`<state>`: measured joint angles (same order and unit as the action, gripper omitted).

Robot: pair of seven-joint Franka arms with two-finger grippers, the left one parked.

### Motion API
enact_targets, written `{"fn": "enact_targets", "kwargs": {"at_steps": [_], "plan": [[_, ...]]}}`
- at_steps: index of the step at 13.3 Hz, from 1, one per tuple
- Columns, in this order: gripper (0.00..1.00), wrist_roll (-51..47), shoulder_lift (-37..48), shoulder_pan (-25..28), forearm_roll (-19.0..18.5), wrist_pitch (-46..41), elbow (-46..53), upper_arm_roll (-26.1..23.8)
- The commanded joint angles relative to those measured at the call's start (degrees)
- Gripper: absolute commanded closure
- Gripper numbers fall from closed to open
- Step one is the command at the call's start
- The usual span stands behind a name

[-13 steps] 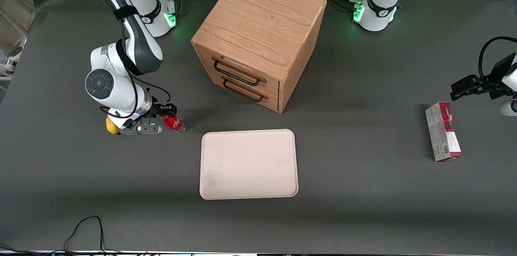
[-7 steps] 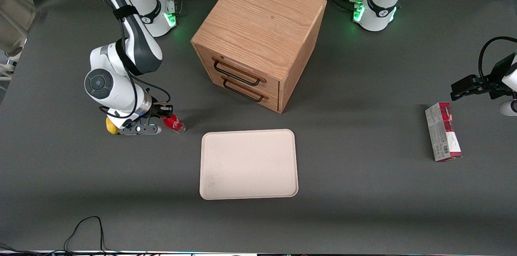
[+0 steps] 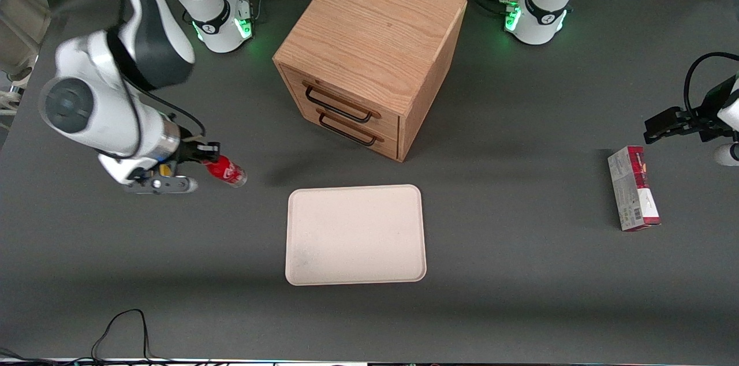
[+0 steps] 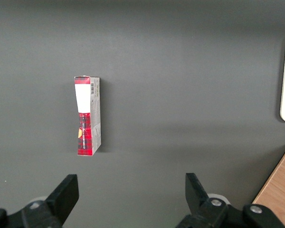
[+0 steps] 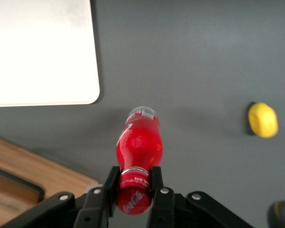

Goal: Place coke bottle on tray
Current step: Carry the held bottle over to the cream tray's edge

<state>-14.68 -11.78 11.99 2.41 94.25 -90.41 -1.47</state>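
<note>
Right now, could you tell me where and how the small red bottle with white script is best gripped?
At the neck, just below the cap, from above: the small red bottle narrows there, and the gripper, lifted above the table toward the working arm's end, is shut on that neck, body hanging free for the cream rectangular tray.

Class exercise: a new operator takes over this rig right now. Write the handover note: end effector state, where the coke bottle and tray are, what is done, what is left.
End effector: shut on the coke bottle at its neck, held above the table toward the working arm's end.
Tray: flat on the table in front of the wooden drawer cabinet, nothing on it.
Done: bottle grasped and lifted; a yellow fruit lies on the table below.
Left: carry the bottle over the tray, lower it, release.
</note>
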Motion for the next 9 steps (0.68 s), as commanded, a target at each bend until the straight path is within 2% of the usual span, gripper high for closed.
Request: {"fn": "enact_targets", "kwargs": {"at_steps": [1, 3, 4, 9], "plan": [[1.00, -1.4, -1.2, -0.1, 0.1, -13.1, 13.8, 0.7], [1.00, -1.3, -4.8, -0.9, 0.0, -22.6, 23.3, 0.7], [1.00, -1.3, -6.2, -0.9, -0.1, -24.1, 26.4, 0.7], [1.00, -1.6, -10.8, -0.8, -0.1, -24.5, 30.9, 0.5]]}}
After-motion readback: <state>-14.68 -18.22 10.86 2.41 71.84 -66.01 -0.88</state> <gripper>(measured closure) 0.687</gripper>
